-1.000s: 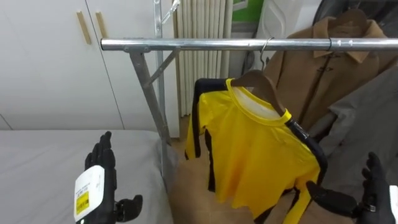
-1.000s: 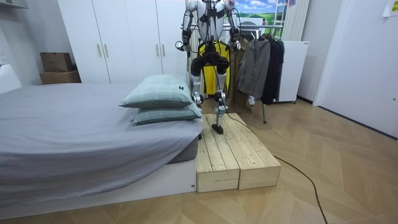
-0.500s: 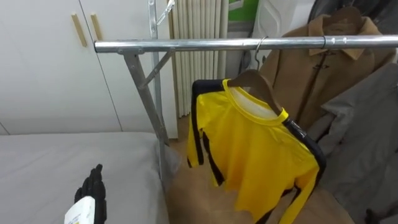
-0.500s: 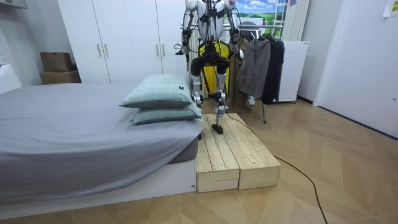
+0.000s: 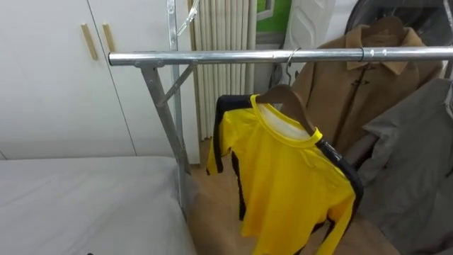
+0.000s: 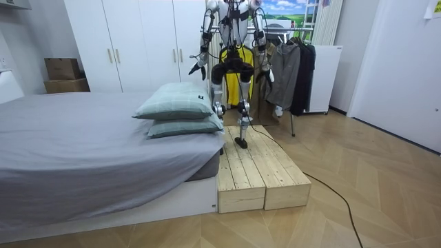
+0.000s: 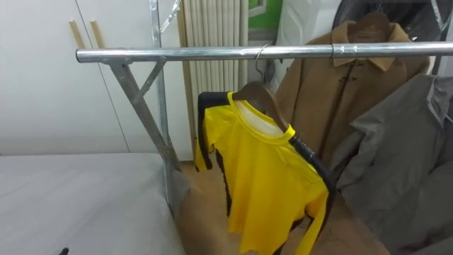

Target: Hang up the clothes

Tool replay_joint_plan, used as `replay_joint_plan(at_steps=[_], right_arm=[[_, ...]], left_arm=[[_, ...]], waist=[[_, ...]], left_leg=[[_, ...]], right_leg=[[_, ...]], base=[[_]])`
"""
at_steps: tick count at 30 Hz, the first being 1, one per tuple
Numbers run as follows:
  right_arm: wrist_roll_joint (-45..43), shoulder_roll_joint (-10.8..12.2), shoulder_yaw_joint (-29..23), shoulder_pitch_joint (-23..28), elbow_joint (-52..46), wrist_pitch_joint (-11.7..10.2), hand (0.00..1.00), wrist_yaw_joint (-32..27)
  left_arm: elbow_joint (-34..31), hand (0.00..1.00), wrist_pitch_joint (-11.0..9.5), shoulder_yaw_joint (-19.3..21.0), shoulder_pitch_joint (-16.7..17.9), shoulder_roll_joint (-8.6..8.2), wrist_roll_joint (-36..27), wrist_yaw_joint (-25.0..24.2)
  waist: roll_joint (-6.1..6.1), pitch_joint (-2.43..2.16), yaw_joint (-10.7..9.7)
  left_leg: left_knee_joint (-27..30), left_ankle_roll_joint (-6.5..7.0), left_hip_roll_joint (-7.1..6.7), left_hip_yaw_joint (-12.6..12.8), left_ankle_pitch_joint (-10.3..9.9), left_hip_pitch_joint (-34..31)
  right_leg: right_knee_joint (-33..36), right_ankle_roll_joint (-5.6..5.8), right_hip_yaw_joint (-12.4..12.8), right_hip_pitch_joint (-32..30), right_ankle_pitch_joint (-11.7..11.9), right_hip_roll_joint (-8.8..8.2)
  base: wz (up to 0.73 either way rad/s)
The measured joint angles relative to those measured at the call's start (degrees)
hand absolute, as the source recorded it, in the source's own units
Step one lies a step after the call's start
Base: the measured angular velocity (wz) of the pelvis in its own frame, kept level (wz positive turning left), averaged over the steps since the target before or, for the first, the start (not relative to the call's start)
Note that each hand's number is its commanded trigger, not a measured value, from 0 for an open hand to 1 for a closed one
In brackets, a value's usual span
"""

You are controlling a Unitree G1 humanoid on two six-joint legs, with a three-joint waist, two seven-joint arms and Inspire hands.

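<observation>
A yellow shirt with black trim [image 5: 290, 184] hangs on a wooden hanger [image 5: 287, 95] from the silver rail [image 5: 212, 57] of the clothes rack, a little right of the rack's slanted leg [image 5: 166, 120]. The right eye view shows the same shirt [image 7: 262, 177] under the rail [image 7: 212, 52]. In the room view I stand on a wooden platform [image 6: 251, 172] facing the rack. My left hand [image 6: 195, 69] and right hand [image 6: 265, 74] hang lowered beside my hips, fingers straight and empty, apart from the shirt.
A brown coat [image 5: 361, 85] and a grey garment [image 5: 417, 156] hang on the rail to the shirt's right. The grey bed [image 5: 85, 205] lies at lower left, with pillows [image 6: 176, 103]. White wardrobe doors [image 5: 56, 71] and a curtain [image 5: 223, 78] stand behind the rack.
Both hands have dropped out of the eye views and now hang at my sides. The shirt stays on the rail. The camera has shifted slightly.
</observation>
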Motion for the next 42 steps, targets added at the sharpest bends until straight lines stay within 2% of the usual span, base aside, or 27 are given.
replay_joint_plan(at_steps=[1, 6, 12, 15, 20, 23, 30, 34, 36, 38, 41, 42], right_arm=[[-1.22, 0.0, -0.17, 0.02, 0.96, 0.01, 0.0, 0.72], [-4.49, -0.04, -0.61, -0.15, 3.49, 1.25, 0.0, 1.84], [-6.53, -0.02, -0.57, -0.65, 4.44, 3.03, 0.0, 3.25], [-5.48, 0.0, -0.52, -2.07, 5.94, 3.79, 0.0, 5.04], [-5.27, 0.23, -0.52, -3.89, 6.1, 4.3, 0.0, 7.48], [-5.27, 0.37, -0.52, -4.46, 6.15, 4.28, 0.0, 8.03], [-5.27, 0.61, -0.14, -5.65, 6.1, 4.55, 0.0, 10.3], [-5.46, 0.21, 0.66, -6.33, 6.11, 5.5, 0.0, 10.85], [-5.54, -0.2, 1.55, -6.57, 6.09, 5.51, 0.0, 11.22], [-5.87, -0.69, 3.29, -6.65, 5.9, 5.5, 0.0, 11.21], [-9.14, -1.7, 4.78, -7.9, 6.16, 5.46, 0.0, 11.12], [-10.17, -2.12, 5.87, -8.32, 6.18, 5.47, 0.0, 11.11]], left_arm=[[0.63, 0.0, 0.01, 1.0, 0.03, -0.01, 0.01, -0.65], [0.71, 0.0, 0.03, 2.89, 0.1, 0.05, 0.1, -1.57], [0.67, 0.0, 0.14, 3.96, 0.0, -0.07, 0.64, -3.23], [0.39, 0.0, 0.82, 4.51, -0.15, -0.46, 0.63, -4.79], [-3.36, 0.0, 1.21, 4.95, -0.72, -0.72, 2.46, -5.58], [-4.22, 0.0, 1.2, 4.93, -0.84, -0.87, 3.04, -5.59], [-4.88, 0.0, 1.39, 4.74, -0.74, -1.38, 2.85, -5.97], [-7.61, 0.0, 1.87, 4.71, -0.8, -1.82, 3.78, -6.04], [-8.05, 0.0, 2.24, 4.71, -0.6, -1.94, 4.53, -6.23], [-8.82, 0.0, 2.4, 4.52, -0.45, -2.3, 5.16, -6.37], [-10.18, 0.0, 2.41, 3.3, -0.63, -2.54, 6.22, -7.22], [-10.5, 0.0, 2.46, 2.06, -0.88, -2.49, 6.2, -7.54]], waist=[[-0.04, 0.0, -0.01], [-0.04, 0.01, 0.06], [0.38, -0.03, 0.23], [0.65, -0.07, 0.44], [1.24, -0.37, 0.49], [1.44, -0.39, 0.36], [1.48, -0.37, 0.61], [1.47, -0.14, 0.64], [1.47, 0.09, 0.81], [1.6, 0.12, 1.31], [1.63, 0.23, 2.13], [1.42, 0.33, 2.1]], left_leg=[[-0.18, 0.0, 0.01, 0.01, 0.0, 0.06], [-0.25, 0.0, -0.03, 0.14, -0.01, -0.1], [-0.2, 0.0, -0.03, -0.17, -0.01, -0.27], [-0.18, 0.0, -0.11, -0.41, -0.01, -0.4], [0.25, 0.03, -0.54, -2.49, 0.02, -1.41], [0.37, 0.03, -0.8, -3.76, 0.02, -1.28], [0.95, 0.03, -0.92, -7.02, 0.02, -2.02], [2.04, 0.01, -1.01, -9.5, 0.03, -3.4], [2.67, 0.0, -1.14, -9.81, 0.02, -3.72], [3.03, -0.25, -1.26, -10.19, 0.19, -4.73], [5.03, -0.53, -1.23, -9.43, 0.74, -8.15], [5.89, -0.51, -1.16, -8.3, 1.17, -9.5]], right_leg=[[0.07, 0.07, 0.64, -0.09, -0.04, 0.25], [0.73, 0.16, 0.71, -0.6, -0.06, 0.3], [0.58, 0.03, -0.84, -0.58, 0.02, -0.12], [0.56, 0.04, -1.15, -0.64, -0.01, -0.26], [0.35, 0.13, -3.02, -0.65, -0.24, -0.98], [0.23, 0.18, -4.18, 0.1, -0.68, -1.39], [-0.24, -0.19, -7.48, 1.18, -1.4, -1.88], [0.43, -0.64, -10.44, 1.17, -2.29, -2.67], [2.17, -0.87, -11.36, 0.81, -3.44, -3.02], [2.78, -1.05, -12.96, 0.37, -4.02, -3.4], [2.89, -1.33, -16.73, -0.52, -4.26, -4.18], [2.79, -1.44, -18.92, -0.47, -4.43, -4.62]], base=[[-0.04], [-0.01], [0.03], [0.05], [0.19], [0.24], [0.25], [0.34], [0.32], [0.43], [0.67], [0.96]])
